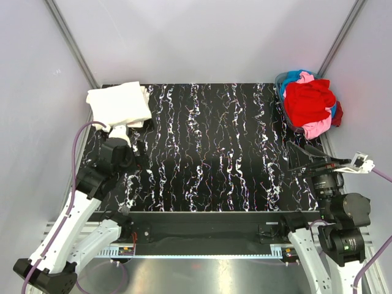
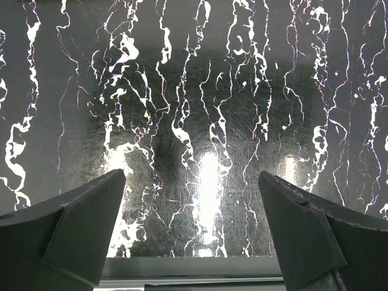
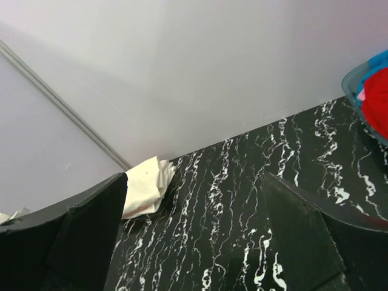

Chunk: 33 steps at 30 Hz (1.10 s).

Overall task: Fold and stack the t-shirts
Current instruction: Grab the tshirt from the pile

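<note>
**One shirt folded, the pile waits**

Both arms hang idle over the table (image 1: 208, 135), and both are empty. The left gripper (image 2: 191, 233) has its fingers spread wide, with nothing but bare marbled top between them. The right gripper (image 3: 193, 236) is spread just as wide and holds nothing either.

The white shirt (image 1: 119, 104) sits folded at the table's far-left corner, and that looks like the start of the stack. The left gripper hovers just on the near side of it, not touching. At the table's far-right corner the basket (image 1: 283, 92) is heaped up. The red shirt (image 1: 309, 98) lies on top, pink (image 1: 315, 128) spills out at the near side and blue (image 1: 293, 78) peeks out at the back. The right gripper hangs near the table's right edge, on the near side of the basket and apart from it.

The likely next step is fetching a shirt, and red is the obvious pick. To do it well, the right arm should come in over the rim and pinch a high ridge of red cloth only. It should then lift straight up until the hem clears the basket, so pink and blue don't drag out. The shirt should be laid flat mid-table, where both arms can reach to fold it. The main risk is pinching two layers at once.
</note>
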{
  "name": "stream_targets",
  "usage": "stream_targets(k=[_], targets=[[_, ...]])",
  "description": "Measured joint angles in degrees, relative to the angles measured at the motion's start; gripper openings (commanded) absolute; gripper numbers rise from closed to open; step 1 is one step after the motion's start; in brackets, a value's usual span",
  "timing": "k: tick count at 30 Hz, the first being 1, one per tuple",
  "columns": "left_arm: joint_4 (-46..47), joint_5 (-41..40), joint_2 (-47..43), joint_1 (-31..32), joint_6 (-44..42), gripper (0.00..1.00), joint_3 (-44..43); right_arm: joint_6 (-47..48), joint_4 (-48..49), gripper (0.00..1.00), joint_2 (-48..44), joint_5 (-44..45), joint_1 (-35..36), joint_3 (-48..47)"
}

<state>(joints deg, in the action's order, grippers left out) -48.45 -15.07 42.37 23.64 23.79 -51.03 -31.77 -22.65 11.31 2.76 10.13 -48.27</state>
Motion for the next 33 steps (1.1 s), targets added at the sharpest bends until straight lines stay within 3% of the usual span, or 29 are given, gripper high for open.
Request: stream_targets(k=[6, 10, 17, 25, 33], targets=[[0.0, 0.0, 0.0, 0.0, 0.0, 0.99, 0.0, 3.7, -5.4, 1.0, 6.0, 2.4, 0.0, -6.1], [0.0, 0.0, 0.0, 0.0, 0.0, 0.99, 0.0, 8.6, -10.1, 1.0, 22.3, 5.6, 0.0, -16.8], [0.0, 0.0, 0.0, 0.0, 0.0, 0.99, 0.0, 10.6, -19.1, 1.0, 54.8, 20.0, -2.9, -33.1], [0.0, 0.1, -0.9, 0.0, 0.0, 0.99, 0.0, 7.1, -26.1, 0.95, 81.3, 14.2, -20.2, -53.0], [0.0, 0.1, -1.4, 0.0, 0.0, 0.99, 0.0, 7.8, -30.8, 0.9, 106.2, 11.0, -22.8, -77.0]])
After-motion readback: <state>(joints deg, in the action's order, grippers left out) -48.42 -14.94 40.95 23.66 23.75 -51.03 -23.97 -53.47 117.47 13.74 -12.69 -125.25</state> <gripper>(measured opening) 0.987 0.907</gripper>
